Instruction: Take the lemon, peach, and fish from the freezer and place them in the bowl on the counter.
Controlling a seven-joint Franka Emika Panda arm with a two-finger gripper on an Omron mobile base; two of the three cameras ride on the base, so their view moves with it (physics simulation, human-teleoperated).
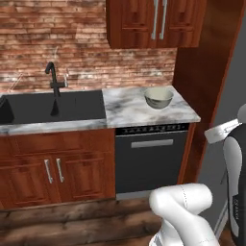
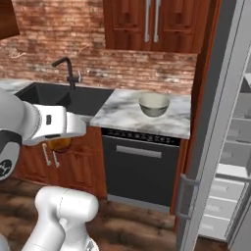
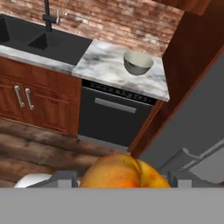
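Your gripper (image 3: 124, 183) is closed around the peach (image 3: 124, 171), fingers on both sides, held low, well apart from the bowl (image 3: 138, 63) on the counter (image 3: 105, 65) beside the sink (image 3: 48, 43).

A white-and-grey veined marble counter (image 1: 125, 113) runs along a brick wall, above dark red-brown wooden cabinets and a black dishwasher front. A black sink (image 1: 53, 105) is set into its left part, with a dark tap (image 1: 54, 81) standing behind the basin. On the bare marble to the right sits a pale round bowl (image 1: 158, 97), upright, near the counter's right end
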